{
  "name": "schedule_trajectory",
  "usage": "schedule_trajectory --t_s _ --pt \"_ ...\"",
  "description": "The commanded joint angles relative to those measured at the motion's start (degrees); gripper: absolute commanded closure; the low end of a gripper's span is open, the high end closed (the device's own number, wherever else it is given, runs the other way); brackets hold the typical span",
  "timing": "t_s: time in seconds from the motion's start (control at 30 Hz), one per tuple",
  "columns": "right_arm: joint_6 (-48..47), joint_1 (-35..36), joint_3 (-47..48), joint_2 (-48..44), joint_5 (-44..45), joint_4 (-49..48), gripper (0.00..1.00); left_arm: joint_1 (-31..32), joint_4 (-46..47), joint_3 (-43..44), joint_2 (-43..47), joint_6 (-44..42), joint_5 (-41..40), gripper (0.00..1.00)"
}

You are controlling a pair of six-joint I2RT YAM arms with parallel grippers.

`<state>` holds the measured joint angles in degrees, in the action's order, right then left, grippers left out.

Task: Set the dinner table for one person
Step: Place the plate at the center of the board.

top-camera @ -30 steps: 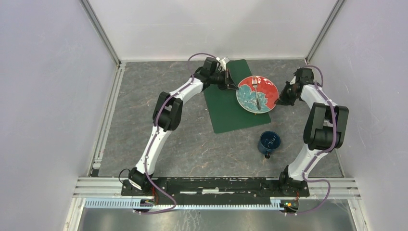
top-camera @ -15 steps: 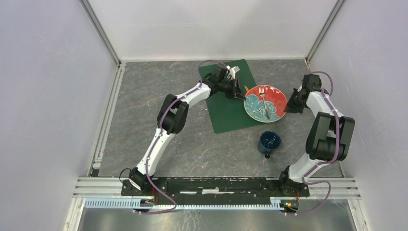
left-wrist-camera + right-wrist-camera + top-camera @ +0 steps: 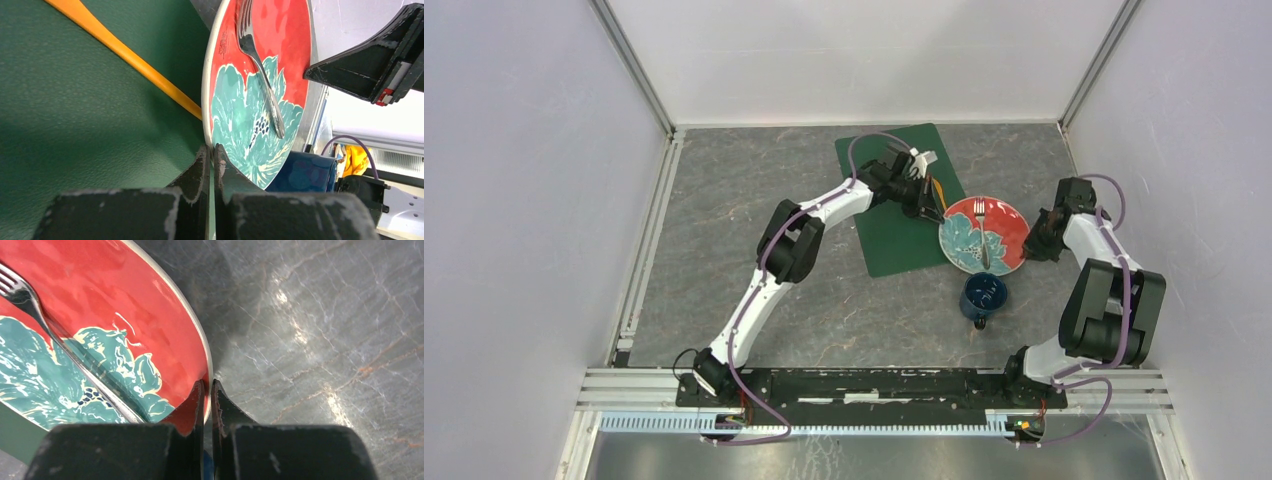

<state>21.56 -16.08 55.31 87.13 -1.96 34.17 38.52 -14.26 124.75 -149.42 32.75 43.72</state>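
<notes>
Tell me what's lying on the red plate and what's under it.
A silver fork lies on the plate. Beneath, the green placemat and grey table show at its rim; an orange stick runs under it, its end covered.

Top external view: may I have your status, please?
Left gripper, right gripper shut on red floral plate. Plate, steel fork aboard, straddles green placemat and grey stone table. Blue mug crowds it.

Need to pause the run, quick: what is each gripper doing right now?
The left gripper is closed, pinching the rim of the plate.
The right gripper is closed, pinching the plate's opposite rim.
</notes>
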Motion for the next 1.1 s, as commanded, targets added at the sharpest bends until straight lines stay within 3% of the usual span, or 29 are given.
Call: schedule_trajectory --t_s 0.0,0.67,0.9,0.97,1.07 --pt "0.8 -0.7 -1.5 -3.6 3.6 -1.1 1.0 1.6 3.1 1.1 6.1 -1.8 5.5 0.98" --pt "-1.0 -6.9 -6.0 -9.2 7.2 3.0 1.0 4.4 1.7 -0.5 7.3 -3.7 5.8 0.98" --pt "-0.1 -7.1 -4.1 -7.9 5.6 1.6 1.0 4.4 0.9 -0.5 7.3 -4.3 5.6 0.92" --pt "-0.1 -7.0 -3.1 -7.0 4.9 1.3 1.0 4.4 0.4 -0.5 7.4 -4.8 5.3 0.86" --pt "0.0 -7.1 -2.6 -6.3 3.9 0.6 0.9 4.2 0.2 -0.4 7.4 -5.0 5.1 0.81"
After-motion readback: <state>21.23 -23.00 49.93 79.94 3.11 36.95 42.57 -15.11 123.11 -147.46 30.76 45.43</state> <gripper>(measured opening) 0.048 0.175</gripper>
